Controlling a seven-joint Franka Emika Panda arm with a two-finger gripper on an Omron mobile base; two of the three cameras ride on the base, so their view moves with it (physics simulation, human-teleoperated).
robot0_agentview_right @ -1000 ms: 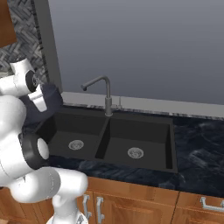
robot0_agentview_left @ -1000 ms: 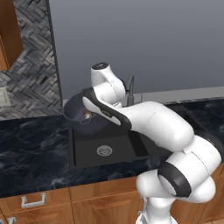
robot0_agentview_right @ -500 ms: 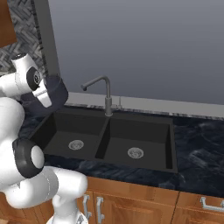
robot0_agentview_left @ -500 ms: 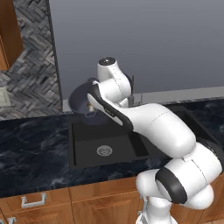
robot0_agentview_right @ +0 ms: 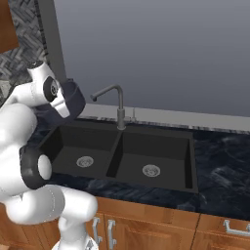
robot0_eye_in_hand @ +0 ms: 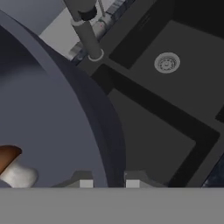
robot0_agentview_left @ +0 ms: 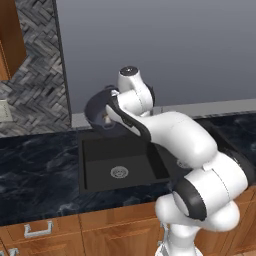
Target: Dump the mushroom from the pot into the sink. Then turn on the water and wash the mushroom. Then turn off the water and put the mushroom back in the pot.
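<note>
Here my base faces a dark marbled countertop point(robot0_agentview_right: 224, 171) with wooden cabinet fronts point(robot0_agentview_right: 146, 229) along the bottom of both base views. Above it, a plain grey wall panel point(robot0_agentview_right: 161, 53) fills the upper middle, and grey herringbone tile point(robot0_agentview_left: 35, 75) sits at the upper left of the left base view. The sink point(robot0_agentview_right: 161, 168), matte black with two basins, lies in the centre of the right base view, a silver drain in each basin. The grey faucet point(robot0_agentview_right: 117, 105) rises from its back rim, just left of centre.

My tool point(robot0_eye_in_hand: 107, 183) is clamped narrow on the rim of the pot point(robot0_agentview_left: 100, 112). In the hand view its two tips sit at the bottom edge, one on each side of the pot wall. I hold the pot in the air, tilted, above the back left part of the sink, at centre left in the left base view and upper left in the right base view. The mushroom point(robot0_eye_in_hand: 11, 168) lies inside the pot, at the lower left of the hand view, brown cap and pale stem against the inner wall.

Compared with the earlier frames, the pot stands higher and more tipped, and my arm has swung further over the basin.
</note>
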